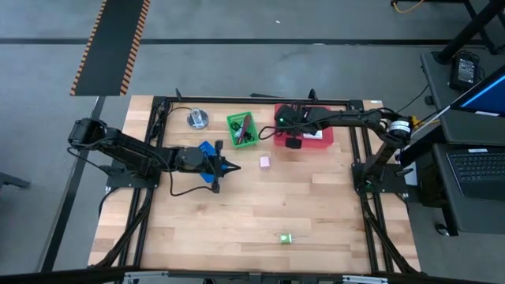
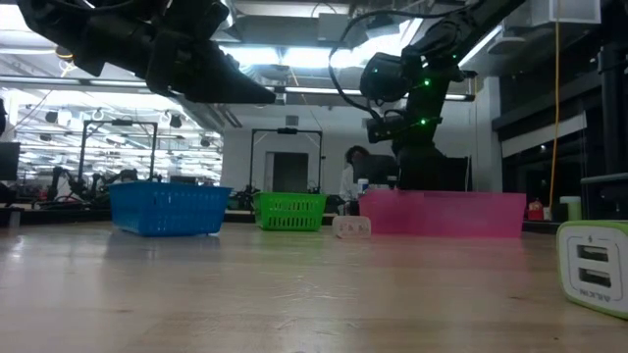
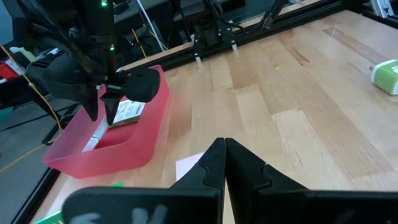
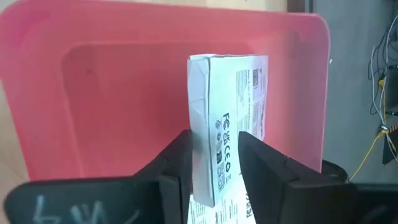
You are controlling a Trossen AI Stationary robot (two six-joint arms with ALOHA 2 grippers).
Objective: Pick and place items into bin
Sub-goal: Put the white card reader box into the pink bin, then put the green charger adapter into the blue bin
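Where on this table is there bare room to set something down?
Bare wood spans the table between the pink cube and the green block, and on both sides of that block. The back edge is crowded: silver object, green basket, pink bin.

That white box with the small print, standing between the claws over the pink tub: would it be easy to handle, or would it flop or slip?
The white box has straight edges and crisp folded corners, so it probably stays stiff. It looks like thin printed card, likely light. Standing on edge between the right gripper fingers above the pink tub, it will probably tip flat once released.
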